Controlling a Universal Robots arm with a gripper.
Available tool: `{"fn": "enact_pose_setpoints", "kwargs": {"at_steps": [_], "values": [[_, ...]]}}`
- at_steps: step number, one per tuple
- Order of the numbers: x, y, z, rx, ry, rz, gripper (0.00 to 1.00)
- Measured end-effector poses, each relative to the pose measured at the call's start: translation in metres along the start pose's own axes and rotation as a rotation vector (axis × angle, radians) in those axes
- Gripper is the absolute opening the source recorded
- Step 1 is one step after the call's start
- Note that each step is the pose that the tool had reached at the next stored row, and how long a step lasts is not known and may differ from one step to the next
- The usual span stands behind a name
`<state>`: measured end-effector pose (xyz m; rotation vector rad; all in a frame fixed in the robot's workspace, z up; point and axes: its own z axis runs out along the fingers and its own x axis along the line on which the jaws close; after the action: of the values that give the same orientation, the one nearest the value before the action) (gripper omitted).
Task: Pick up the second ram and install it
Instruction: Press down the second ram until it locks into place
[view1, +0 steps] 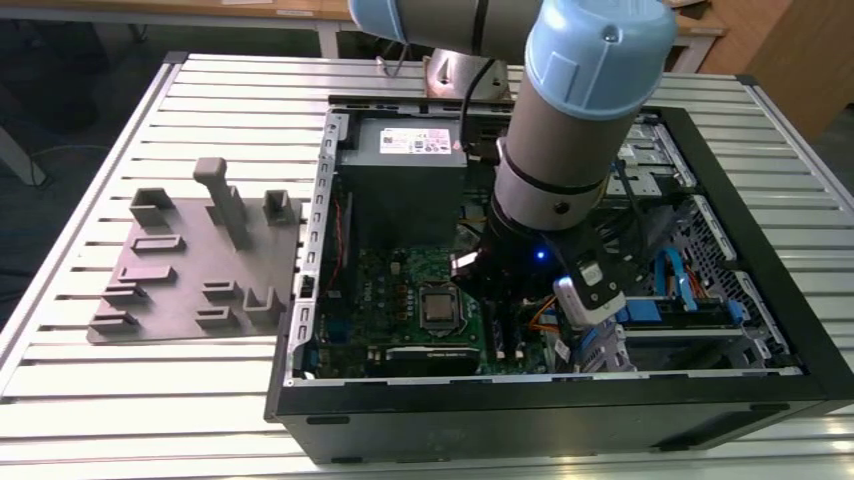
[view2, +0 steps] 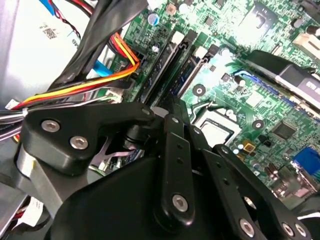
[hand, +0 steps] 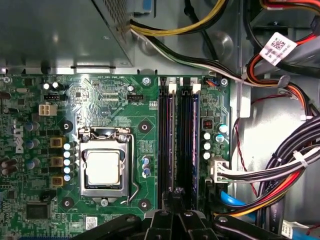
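A slatted metal table (view1: 80, 330) carries an open computer case (view1: 747, 330) and, towards the exterior view's left, a grey fixture plate (view1: 187, 265) with raised blocks. The arm reaches down into the case, and its pincer (hand: 175, 200) hangs low over the green motherboard (hand: 125, 105), right above the long black memory slots (hand: 166, 145). Its black linkage crowds the near edge of both wrist views, with the fingers drawn close together at the slot line; whether they pinch anything cannot be told, since the tips are hidden by the linkage. The second ram (hand: 186, 140) appears as a thin dark blue strip standing on edge in a slot beside the processor socket (hand: 103, 167). Bundled cables (hand: 280, 170) run just beside the slots.
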<state>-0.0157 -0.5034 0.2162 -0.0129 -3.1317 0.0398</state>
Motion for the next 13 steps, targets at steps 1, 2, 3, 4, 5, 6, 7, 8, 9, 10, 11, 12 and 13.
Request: {"fn": "enact_pose_setpoints", "kwargs": {"at_steps": [1, 2, 3, 4, 5, 6, 7, 8, 9, 10, 11, 12, 13], "values": [[0.0, -0.0001, 0.0003, -0.0002, -0.0001, 0.0, 0.1], [0.0, 0.0, 0.0003, -0.0003, -0.0001, 0.0, 0.1], [0.0, -0.0001, -0.0001, -0.0006, -0.0002, 0.0, 0.1], [-0.0001, 0.0001, -0.0016, -0.0023, -0.0007, 0.0, 0.1], [-0.0001, 0.0003, -0.0045, -0.0041, -0.0012, 0.0, 0.1], [0.0, -0.0001, -0.0096, -0.0021, -0.0006, 0.0, 0.1], [0.0001, -0.0005, -0.0148, -0.0003, -0.0001, 0.0, 0.1], [0.0001, -0.0005, -0.019, -0.0011, -0.0003, 0.0, 0.1], [0.0002, -0.0006, -0.0232, -0.0009, -0.0003, 0.0, 0.1], [0.0002, -0.0006, -0.0265, -0.0008, -0.0002, 0.0, 0.1], [0.0002, -0.0004, -0.0287, -0.001, -0.0002, 0.0, 0.1], [0.0002, 0.0008, -0.0297, -0.0019, -0.0003, 0.0, 0.1], [0.0001, 0.0031, -0.0303, -0.0016, -0.0002, 0.0, 0.1]]}}
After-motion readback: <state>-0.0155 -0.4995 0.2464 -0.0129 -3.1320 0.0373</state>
